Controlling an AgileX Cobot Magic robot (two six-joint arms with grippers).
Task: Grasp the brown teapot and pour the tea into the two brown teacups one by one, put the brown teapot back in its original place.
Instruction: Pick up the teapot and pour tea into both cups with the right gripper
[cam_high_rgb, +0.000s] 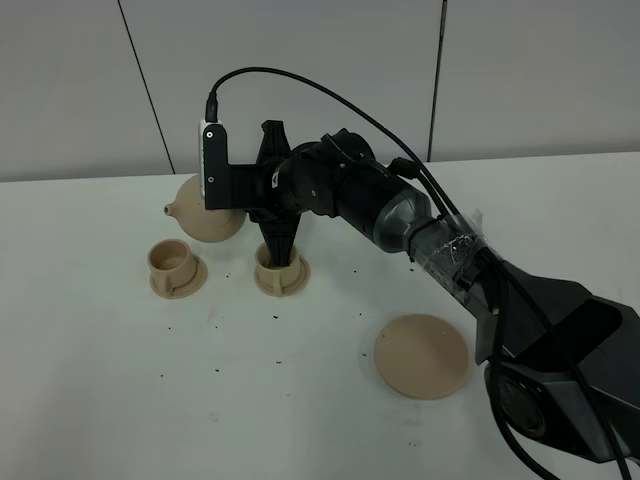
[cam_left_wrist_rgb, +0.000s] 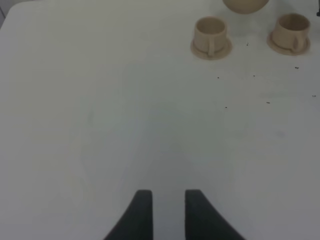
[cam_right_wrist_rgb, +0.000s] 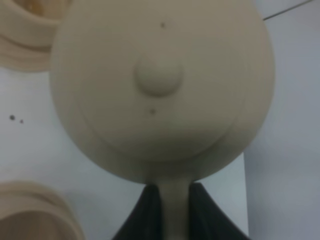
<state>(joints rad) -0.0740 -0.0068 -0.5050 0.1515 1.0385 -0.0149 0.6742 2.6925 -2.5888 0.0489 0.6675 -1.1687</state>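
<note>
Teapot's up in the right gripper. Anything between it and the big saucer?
One teacup sits roughly on the line from the teapot to the flat saucer, below the right gripper. The pot hangs higher than it; past it, only bare table.

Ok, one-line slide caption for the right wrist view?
Right gripper holds the brown teapot by its handle, lid knob facing camera, two teacups below.

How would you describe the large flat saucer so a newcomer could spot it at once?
On the white table, look beside the right arm's black base. The tan disc lies there alone, flat, wider than the cup saucers and bearing nothing.
</note>
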